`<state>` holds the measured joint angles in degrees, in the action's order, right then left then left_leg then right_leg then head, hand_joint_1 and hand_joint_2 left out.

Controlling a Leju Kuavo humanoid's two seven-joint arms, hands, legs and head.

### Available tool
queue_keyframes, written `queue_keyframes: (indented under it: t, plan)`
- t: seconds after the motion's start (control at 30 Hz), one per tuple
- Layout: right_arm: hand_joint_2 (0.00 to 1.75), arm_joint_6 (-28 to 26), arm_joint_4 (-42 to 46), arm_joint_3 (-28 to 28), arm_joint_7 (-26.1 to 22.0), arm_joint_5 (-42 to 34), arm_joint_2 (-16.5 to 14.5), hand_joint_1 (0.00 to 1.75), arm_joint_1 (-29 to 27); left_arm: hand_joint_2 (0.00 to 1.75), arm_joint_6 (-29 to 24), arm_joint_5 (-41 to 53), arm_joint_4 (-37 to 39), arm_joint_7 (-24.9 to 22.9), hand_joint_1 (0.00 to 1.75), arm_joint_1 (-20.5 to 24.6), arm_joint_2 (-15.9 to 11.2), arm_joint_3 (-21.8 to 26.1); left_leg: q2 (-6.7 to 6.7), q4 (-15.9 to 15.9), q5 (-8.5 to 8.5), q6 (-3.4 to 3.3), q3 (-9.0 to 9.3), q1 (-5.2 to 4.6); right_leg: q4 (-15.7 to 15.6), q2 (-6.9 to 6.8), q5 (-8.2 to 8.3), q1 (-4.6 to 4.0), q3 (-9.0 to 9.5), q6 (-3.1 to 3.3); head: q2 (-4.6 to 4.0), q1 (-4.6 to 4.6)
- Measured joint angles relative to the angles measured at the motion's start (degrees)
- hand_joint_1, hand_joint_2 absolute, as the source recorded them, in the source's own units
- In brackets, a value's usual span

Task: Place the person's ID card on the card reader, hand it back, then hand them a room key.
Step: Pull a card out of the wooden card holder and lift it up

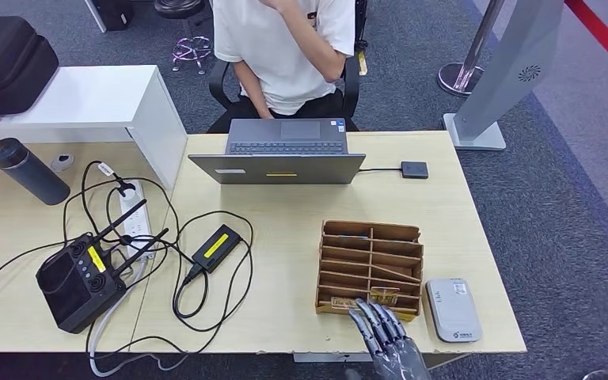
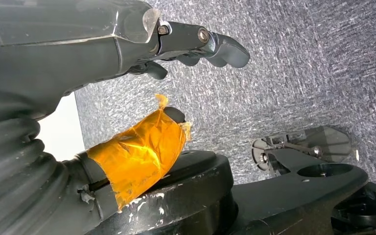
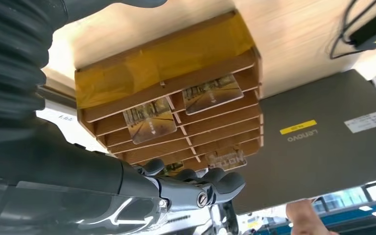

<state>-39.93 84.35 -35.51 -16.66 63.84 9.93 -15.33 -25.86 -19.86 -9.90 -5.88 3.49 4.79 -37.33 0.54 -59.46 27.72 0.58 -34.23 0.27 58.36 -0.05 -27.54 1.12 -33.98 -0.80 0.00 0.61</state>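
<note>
Grey card reader (image 1: 453,308) lies flat at the counter's near right corner, just beside a wooden slotted card rack (image 1: 370,267). Room key cards (image 3: 149,119) with picture faces stand in the rack's slots, two plainly visible.

The person (image 1: 285,47) behind the laptop (image 1: 281,158) is cut off above the shoulders by the head view's top edge. The right hand (image 1: 388,340) hides part of the wooden card rack's (image 1: 370,265) front row, so the cards there cannot be counted. Print on the card reader (image 1: 453,309) is too small to read.
</note>
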Motion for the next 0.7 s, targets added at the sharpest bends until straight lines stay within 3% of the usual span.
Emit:
queue_keyframes:
  t: [0.2, 0.7]
  plan:
    - [1.75, 0.0, -5.0, 8.4, -6.5, 2.6, -6.5, 0.0, -0.1, 1.75, -0.6, 0.2, 0.0, 0.0, 0.0, 0.0, 0.1, -0.1, 0.0, 0.0, 0.0, 0.0, 0.0, -0.01, 0.0, 0.0, 0.0, 0.01, 0.01, 0.0, 0.0, -0.01]
    - [1.75, 0.0, -11.8, 23.9, -15.8, 10.8, -18.8, 0.0, 2.1, 1.75, -0.7, 1.5, 0.0, 0.0, 0.0, 0.1, 0.1, -1.3, 0.0, 0.0, -0.03, 0.04, 0.01, 0.0, 0.0, 0.0, 0.0, 0.0, 0.02, 0.0, 0.0, -0.01]
